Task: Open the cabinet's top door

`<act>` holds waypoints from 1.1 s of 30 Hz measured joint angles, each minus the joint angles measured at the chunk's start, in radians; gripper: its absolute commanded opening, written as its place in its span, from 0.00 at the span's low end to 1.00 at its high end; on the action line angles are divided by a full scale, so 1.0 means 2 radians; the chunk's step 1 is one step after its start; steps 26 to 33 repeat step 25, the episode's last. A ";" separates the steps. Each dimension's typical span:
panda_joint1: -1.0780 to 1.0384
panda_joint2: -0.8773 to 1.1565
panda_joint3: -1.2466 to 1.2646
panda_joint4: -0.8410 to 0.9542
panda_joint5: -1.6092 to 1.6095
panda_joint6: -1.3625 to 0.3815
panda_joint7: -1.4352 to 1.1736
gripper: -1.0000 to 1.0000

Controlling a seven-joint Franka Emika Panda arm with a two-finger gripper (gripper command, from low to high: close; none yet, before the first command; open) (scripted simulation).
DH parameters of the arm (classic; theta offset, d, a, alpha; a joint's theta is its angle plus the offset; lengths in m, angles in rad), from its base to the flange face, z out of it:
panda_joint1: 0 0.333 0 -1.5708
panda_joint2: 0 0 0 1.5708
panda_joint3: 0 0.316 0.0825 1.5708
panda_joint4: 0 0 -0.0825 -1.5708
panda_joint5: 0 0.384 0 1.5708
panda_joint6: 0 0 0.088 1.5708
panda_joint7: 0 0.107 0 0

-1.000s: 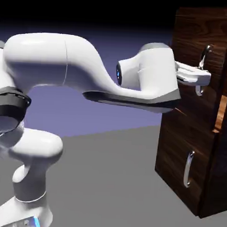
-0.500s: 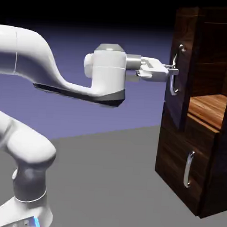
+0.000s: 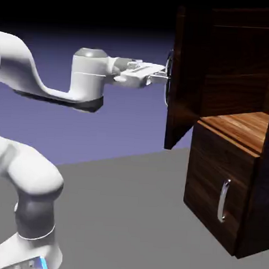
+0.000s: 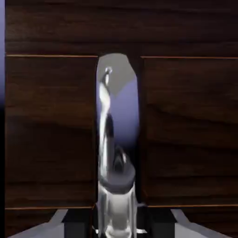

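The top door (image 3: 187,78) was swung wide on the cabinet (image 3: 228,180) — its upper compartment exposed — and its curved silver handle (image 4: 116,176) was gripped between the closed fingers of the pincer (image 3: 163,76).

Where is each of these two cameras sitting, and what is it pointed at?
Exterior view: stands off to the side, facing the arm and the cabinet; the arm's base, its links and the gripper at the top door's handle show.
Hand view: rides on the robot's hand, looking along the gripper at the dark wood and the silver handle; only the finger tips show, at the bottom edge.
Shared: both show the top door and its handle.
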 measured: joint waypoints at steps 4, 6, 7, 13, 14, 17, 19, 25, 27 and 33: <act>-0.004 0.037 0.063 0.029 0.060 -0.087 0.009 0.00; -0.009 0.061 0.093 0.049 0.086 -0.130 0.015 0.00; -0.012 0.073 0.108 0.060 0.098 -0.152 0.018 0.00; -0.037 0.161 0.189 0.141 0.155 -0.283 0.041 0.00; -0.042 0.177 0.202 0.157 0.162 -0.304 0.046 0.00; -0.056 0.227 0.236 0.204 0.176 -0.370 0.060 0.00; -0.064 0.262 0.257 0.237 0.182 -0.413 0.070 0.00; -0.072 0.357 0.301 0.325 0.184 -0.525 0.100 1.00; -0.072 0.357 0.301 0.325 0.184 -0.525 0.100 1.00; -0.072 0.357 0.301 0.325 0.184 -0.525 0.100 1.00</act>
